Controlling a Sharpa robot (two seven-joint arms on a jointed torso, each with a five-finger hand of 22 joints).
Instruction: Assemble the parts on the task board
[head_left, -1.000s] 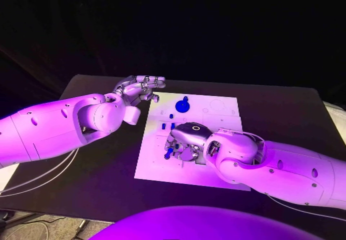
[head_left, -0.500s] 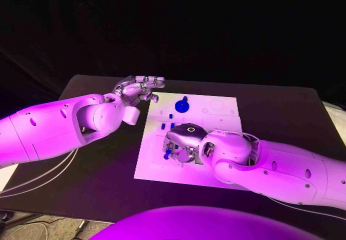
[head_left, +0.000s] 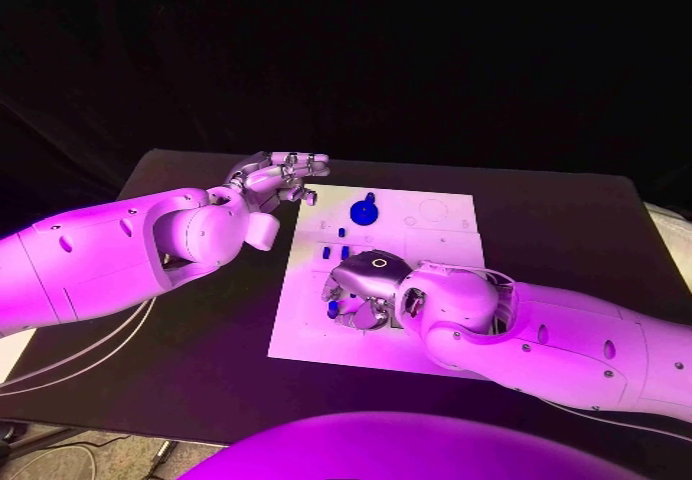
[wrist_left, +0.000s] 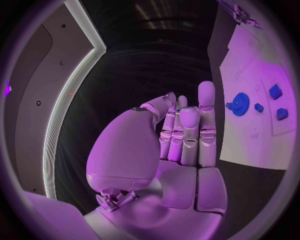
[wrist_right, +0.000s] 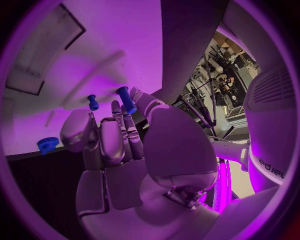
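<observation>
1. My right hand (head_left: 368, 290) sits low over the near-left part of the task board (head_left: 433, 350), fingers curled down. In the right wrist view a small blue peg (wrist_right: 126, 99) stands at the fingertips (wrist_right: 117, 107), seemingly between thumb and finger. I judge it not held, though the contact itself is partly hidden.

2. A second, smaller blue peg (wrist_right: 92, 102) stands just beyond those fingers, apart from them, on the white plate.

3. My left hand (head_left: 274, 178) hovers off the far-left corner of the board, fingers straight and close together, holding nothing.

4. A blue gear (head_left: 366, 212) lies on the board between the two hands, nearer the left one. In the left wrist view, small blue blocks (wrist_left: 275, 91) lie just past it.

5. Handling judgement: the pegs look like rigid, light plastic, smooth enough to twist or slip in a fingertip pinch. I would hold a peg around its mid-shaft, keeping it upright, with modest pressure.

6. The gear looks flat and stiff. Taking it by the toothed rim seems safest, since the teeth offer purchase.
</observation>
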